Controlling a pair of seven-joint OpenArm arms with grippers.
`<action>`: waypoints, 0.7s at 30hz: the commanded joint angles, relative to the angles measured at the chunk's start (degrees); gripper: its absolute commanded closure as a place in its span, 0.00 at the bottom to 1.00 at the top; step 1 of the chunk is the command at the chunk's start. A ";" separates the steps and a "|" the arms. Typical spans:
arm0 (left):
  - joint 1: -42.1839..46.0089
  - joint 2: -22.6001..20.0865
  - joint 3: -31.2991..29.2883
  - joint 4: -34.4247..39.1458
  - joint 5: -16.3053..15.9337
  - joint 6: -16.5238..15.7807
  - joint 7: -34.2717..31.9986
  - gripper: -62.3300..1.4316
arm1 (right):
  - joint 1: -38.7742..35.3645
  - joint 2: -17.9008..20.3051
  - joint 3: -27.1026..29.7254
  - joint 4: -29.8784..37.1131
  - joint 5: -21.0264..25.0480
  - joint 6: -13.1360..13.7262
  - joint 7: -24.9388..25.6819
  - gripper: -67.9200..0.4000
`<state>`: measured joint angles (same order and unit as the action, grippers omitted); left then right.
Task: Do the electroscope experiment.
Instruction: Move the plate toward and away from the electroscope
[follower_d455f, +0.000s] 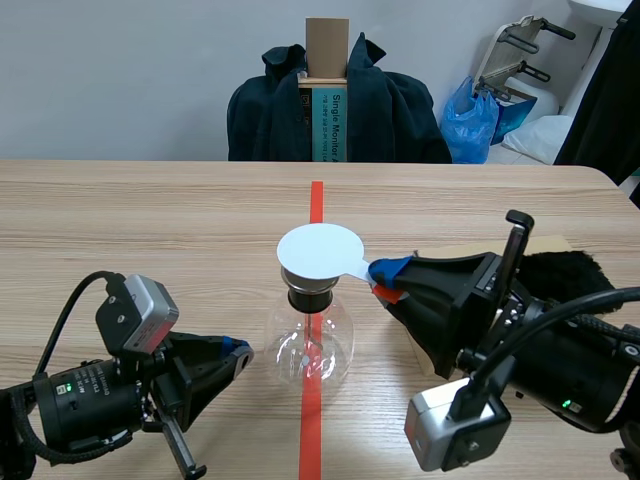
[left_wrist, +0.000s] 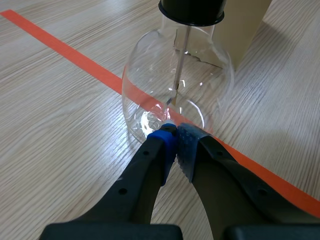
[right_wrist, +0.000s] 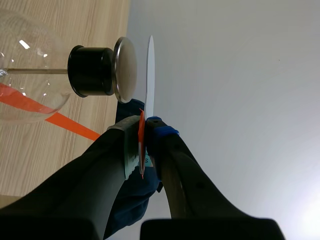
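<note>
My right pincer (right_wrist: 145, 131) clamps one thin white round disc (follower_d455f: 318, 252) just over one round-bellied glass electroscope (follower_d455f: 310, 345); my left pincer (left_wrist: 175, 135) is pressed together.

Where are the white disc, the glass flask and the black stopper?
white disc (follower_d455f: 319, 251): scene view, middle of its flat face.
glass flask (left_wrist: 145, 85): left wrist view, clear wall of its bulb.
black stopper (right_wrist: 92, 71): right wrist view, its side.
</note>
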<state>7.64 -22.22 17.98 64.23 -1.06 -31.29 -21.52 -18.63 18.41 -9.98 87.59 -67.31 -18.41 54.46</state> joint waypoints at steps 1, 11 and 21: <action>-0.17 0.31 -0.31 1.03 -0.35 0.11 -1.01 0.93 | 0.37 0.26 0.15 1.01 0.61 -0.66 0.15 0.98; -0.17 0.31 -0.31 1.03 -0.35 0.11 -1.01 0.93 | 0.37 0.26 0.15 1.01 0.61 -0.61 -9.01 0.98; -0.17 0.31 -0.31 1.03 -0.35 0.11 -1.01 0.93 | 0.39 0.28 0.15 1.01 0.61 -0.63 -21.31 0.98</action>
<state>7.64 -22.22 17.98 64.23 -1.06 -31.29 -21.52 -18.63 18.41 -9.98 87.59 -67.31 -18.39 33.58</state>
